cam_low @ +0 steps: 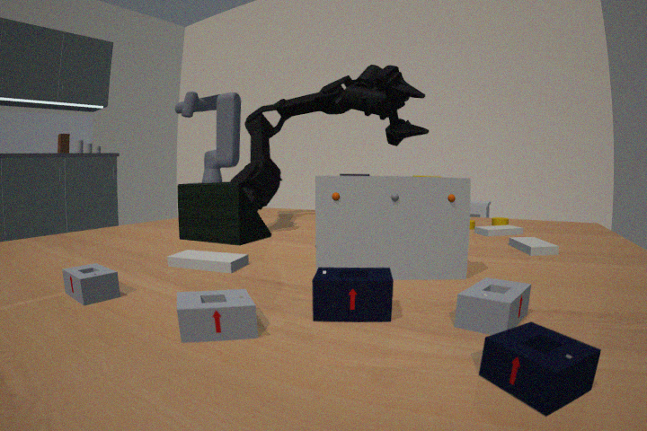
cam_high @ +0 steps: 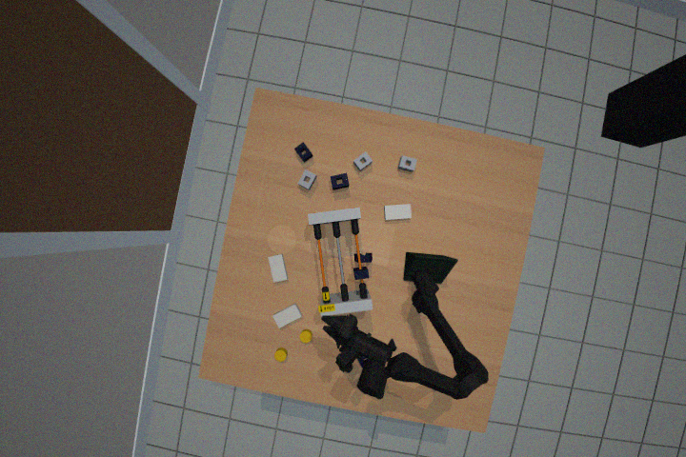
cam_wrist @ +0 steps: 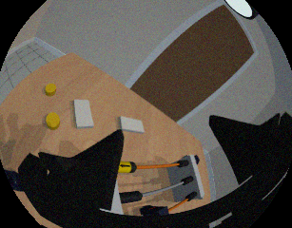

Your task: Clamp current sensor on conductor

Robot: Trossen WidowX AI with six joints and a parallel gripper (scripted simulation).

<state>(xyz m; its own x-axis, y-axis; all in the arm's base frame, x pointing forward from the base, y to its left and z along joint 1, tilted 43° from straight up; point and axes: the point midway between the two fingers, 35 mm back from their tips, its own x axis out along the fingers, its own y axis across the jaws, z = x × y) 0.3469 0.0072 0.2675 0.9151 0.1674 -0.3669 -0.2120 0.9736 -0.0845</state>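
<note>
The dark blue open sensor [cam_high: 361,360] [cam_wrist: 11,180] is by the right orange conductor, but its arrow and jaws cannot be made out. The rack [cam_high: 357,307] [cam_low: 393,233] holds three conductors. The left orange conductor [cam_high: 321,263] [cam_wrist: 157,166] has a yellow sleeve [cam_high: 325,295] [cam_wrist: 126,167] at its near end. A yellow label [cam_high: 328,307] sits beside it on the near support; its lettering is too small to read surely. My gripper [cam_high: 326,323] [cam_low: 426,113] [cam_wrist: 168,126] is open and empty, higher than the rack, beside its near end in the overhead view.
Dark blue pieces [cam_high: 361,272] [cam_wrist: 154,210] are at the right orange conductor. Beyond the rack stand closed dark blue [cam_high: 339,181] [cam_low: 352,299] and grey blocks [cam_high: 362,161] [cam_low: 217,317] with red arrows. White slabs [cam_high: 287,316] [cam_wrist: 83,114] and yellow discs [cam_high: 305,336] [cam_wrist: 52,121] lie around the rack.
</note>
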